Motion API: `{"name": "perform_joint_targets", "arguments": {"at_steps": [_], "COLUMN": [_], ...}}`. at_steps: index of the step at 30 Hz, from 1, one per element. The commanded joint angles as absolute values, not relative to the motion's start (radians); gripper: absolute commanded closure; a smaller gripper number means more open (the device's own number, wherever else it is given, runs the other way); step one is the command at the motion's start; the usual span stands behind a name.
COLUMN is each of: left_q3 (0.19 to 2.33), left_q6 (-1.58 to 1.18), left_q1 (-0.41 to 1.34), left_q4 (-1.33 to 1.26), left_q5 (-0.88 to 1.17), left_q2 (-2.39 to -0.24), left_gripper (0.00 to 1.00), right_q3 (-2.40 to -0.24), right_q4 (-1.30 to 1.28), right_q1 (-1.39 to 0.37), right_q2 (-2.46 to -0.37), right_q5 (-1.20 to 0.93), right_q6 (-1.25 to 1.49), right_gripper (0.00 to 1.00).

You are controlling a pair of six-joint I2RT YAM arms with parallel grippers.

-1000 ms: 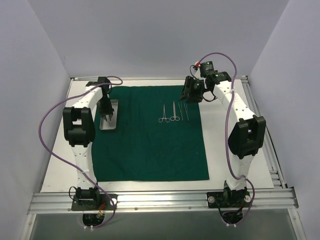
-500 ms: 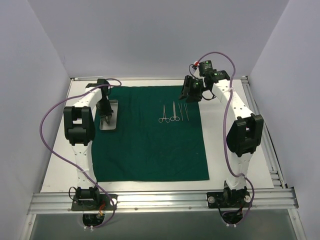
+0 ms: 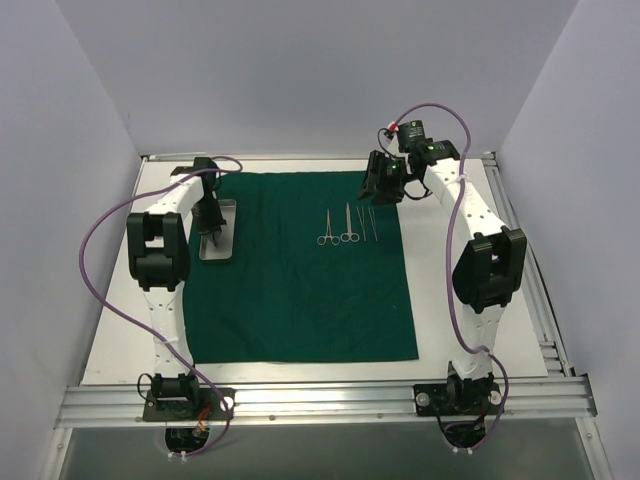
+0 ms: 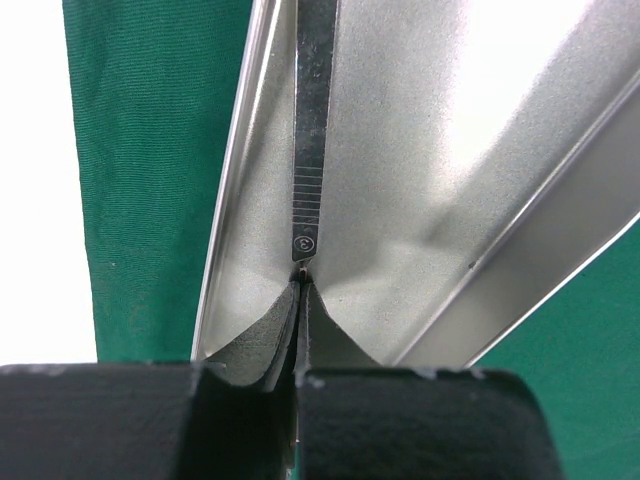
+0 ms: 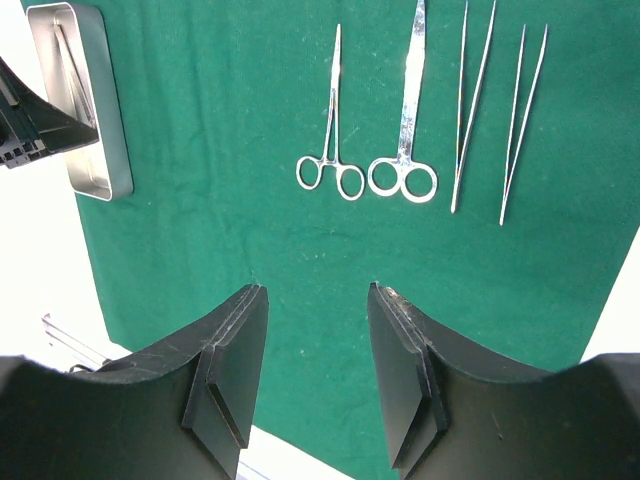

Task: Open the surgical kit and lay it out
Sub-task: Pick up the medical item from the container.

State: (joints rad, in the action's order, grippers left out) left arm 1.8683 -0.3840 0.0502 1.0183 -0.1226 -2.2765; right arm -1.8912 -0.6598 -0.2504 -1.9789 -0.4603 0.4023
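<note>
Cloth: dark green cloth spread flat as a square on the white table, no folds showing.
Container: small steel tray, rectangular, sitting on the cloth at its far left edge, long side running near to far.
Tray contents: one flat steel handle lying along the tray floor close to one long wall. Nothing else can be made out on the visible part of the floor.
Writing: a circled "3" stamped at the near end of the handle, just below a band of fine cross-ribbing. No other marks legible on the tray, cloth or tools.
Left gripper: reaching down into the tray, clenched. Its pads meet tip to tip, with the stamped end of the handle nipped between them.
Right gripper: released, fingers apart with only cloth seen between them, hovering above the far right corner of the cloth.
Laid-out row: on the cloth's far right part, well apart from the tray, four pieces side by side and not touching.
Row, left to right in the right wrist view: ring-handled clamp, ring-handled scissors, tweezers, second tweezers.
Orientation: rings of the clamp and scissors lie level, just beside each other.
</note>
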Motion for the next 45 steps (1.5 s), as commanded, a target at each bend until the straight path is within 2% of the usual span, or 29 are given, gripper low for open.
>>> {"name": "perform_joint_targets", "arguments": {"at_steps": [1,20,35,45], "left_q3": [1.873,1.842,1.605,1.517], "left_q6": [-0.387,-0.388,-0.471,-0.569], "left_q1": [0.038,0.055,0.153,0.265], "left_q4": [0.985,1.084,1.023,0.983], "left_q5": [-0.121,-0.048,0.158,0.219], "left_q2": [-2.272,-2.037,-1.665,-1.543], "left_gripper": [0.98,0.98,0.98,0.98], "right_q3": [-1.933,-1.894,-1.959,-2.003], "right_q4": [-0.680,-0.589,-0.462,-0.342], "right_q1": [-0.256,-0.301,-0.419,-0.529], "right_q2": [-1.982,-1.987,-2.025,-2.068], "right_q5": [-0.466,-0.499,-0.618,-0.680], "right_q6": [0.397,0.407,0.446,0.564], "right_gripper": [0.55,0.55,0.51,0.50]}}
